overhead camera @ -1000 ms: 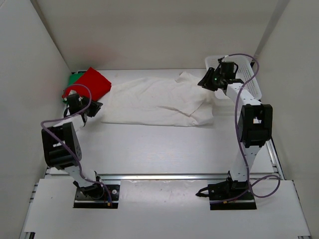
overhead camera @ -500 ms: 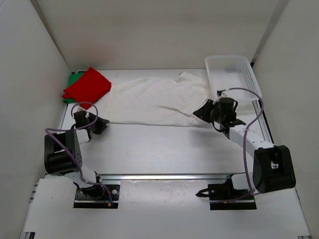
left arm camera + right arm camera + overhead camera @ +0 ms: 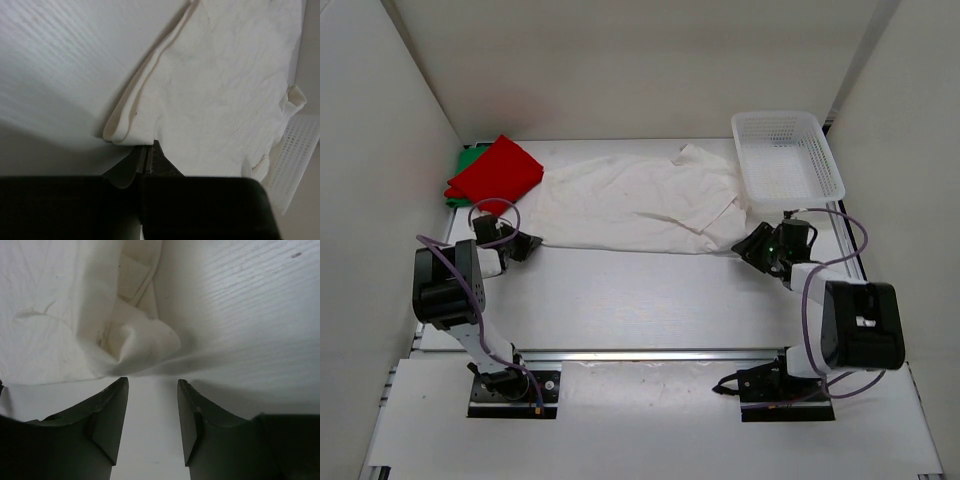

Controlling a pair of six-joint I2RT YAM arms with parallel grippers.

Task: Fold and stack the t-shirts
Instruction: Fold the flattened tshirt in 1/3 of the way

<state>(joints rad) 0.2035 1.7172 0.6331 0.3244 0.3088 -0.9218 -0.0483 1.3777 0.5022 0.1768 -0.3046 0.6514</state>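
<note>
The white t-shirt (image 3: 630, 205) lies spread flat across the back of the table. My left gripper (image 3: 527, 245) is at its near left corner. In the left wrist view its fingers (image 3: 148, 145) are pressed together on the hem edge of the cloth (image 3: 225, 90), beside a rolled fold. My right gripper (image 3: 753, 247) stands open on the table at the near right corner. Its fingertips (image 3: 152, 382) stop just short of a bunched lump of the white cloth (image 3: 145, 340). The red t-shirt (image 3: 498, 170) lies folded on the green one (image 3: 468, 158) at the back left.
A white mesh basket (image 3: 775, 117) stands at the back right, just beyond the shirt's right sleeve; it also shows in the left wrist view as the basket (image 3: 295, 155). White walls close in the table on the left, back and right.
The right arm came down from the basket to the shirt's near right corner, and its jaws now stand wide. The left gripper slid to the near left corner and closed on the hem.
</note>
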